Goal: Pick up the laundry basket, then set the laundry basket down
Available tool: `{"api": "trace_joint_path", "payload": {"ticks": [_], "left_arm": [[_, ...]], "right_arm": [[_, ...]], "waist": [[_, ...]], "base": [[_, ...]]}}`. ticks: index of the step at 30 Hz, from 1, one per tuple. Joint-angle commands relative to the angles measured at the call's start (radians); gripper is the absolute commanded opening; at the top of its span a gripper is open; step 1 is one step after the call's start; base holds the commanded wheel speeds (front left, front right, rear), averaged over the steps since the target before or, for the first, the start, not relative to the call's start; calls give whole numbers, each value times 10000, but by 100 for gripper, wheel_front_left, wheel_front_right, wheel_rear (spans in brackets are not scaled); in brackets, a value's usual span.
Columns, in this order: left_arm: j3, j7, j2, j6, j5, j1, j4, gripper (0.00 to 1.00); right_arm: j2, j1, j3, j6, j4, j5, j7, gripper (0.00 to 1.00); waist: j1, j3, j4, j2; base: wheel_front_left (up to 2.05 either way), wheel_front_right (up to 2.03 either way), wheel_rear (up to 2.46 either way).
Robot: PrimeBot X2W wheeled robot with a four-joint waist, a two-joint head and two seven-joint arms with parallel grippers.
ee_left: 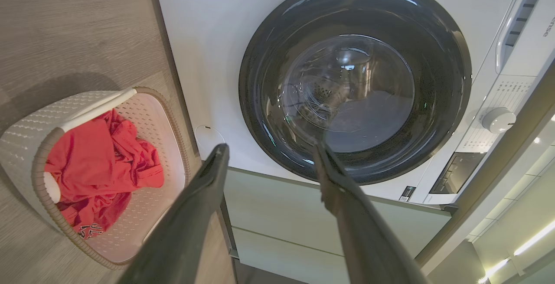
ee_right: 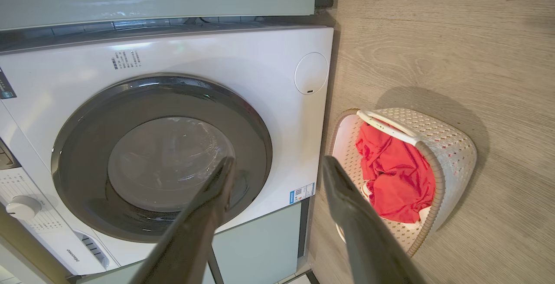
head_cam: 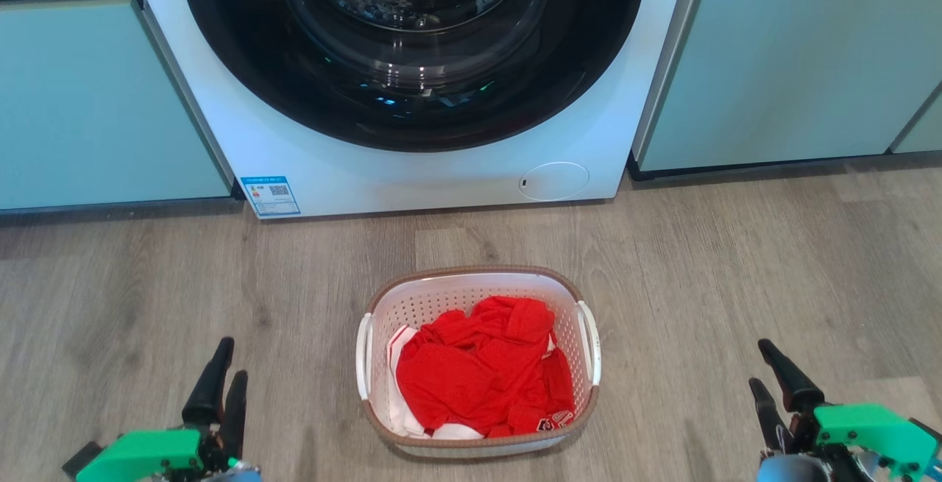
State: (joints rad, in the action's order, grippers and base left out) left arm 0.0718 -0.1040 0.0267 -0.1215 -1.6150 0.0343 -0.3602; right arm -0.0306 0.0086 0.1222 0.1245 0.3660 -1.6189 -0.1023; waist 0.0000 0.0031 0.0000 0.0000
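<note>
The laundry basket (head_cam: 567,294) is white with perforated sides, a brown rim band and two white side handles. It stands on the wood floor in front of the washing machine, holding red clothing (head_cam: 482,368). My left gripper (head_cam: 229,364) hovers open at the lower left, well apart from the basket. At the lower right my right gripper (head_cam: 759,366) is open too, also clear of it. The left wrist view has the basket (ee_left: 26,132) at its left, beside the open fingers (ee_left: 204,193). In the right wrist view the basket (ee_right: 451,149) sits right of the fingers (ee_right: 347,197).
A white front-loading washing machine (head_cam: 441,165) with a dark round door stands behind the basket, between pale green cabinets (head_cam: 96,99). Bare wood floor (head_cam: 736,268) lies on both sides of the basket.
</note>
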Motion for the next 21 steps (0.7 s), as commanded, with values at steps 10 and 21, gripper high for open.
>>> {"api": "trace_joint_path", "payload": {"ticks": [10,21], "left_arm": [[-146,361,96,116,412,-425,742,100],[-303,683,110,362,1481,-426,1299,100]], "right_arm": [[-58,-400,-273,6,-463,316,356,100],[-72,-436,-433,12,-788,1359,677,100]], "waist": [[0,-4,-1,0],[0,-11,9,0]], "base": [[0,0,0],[0,0,0]]}}
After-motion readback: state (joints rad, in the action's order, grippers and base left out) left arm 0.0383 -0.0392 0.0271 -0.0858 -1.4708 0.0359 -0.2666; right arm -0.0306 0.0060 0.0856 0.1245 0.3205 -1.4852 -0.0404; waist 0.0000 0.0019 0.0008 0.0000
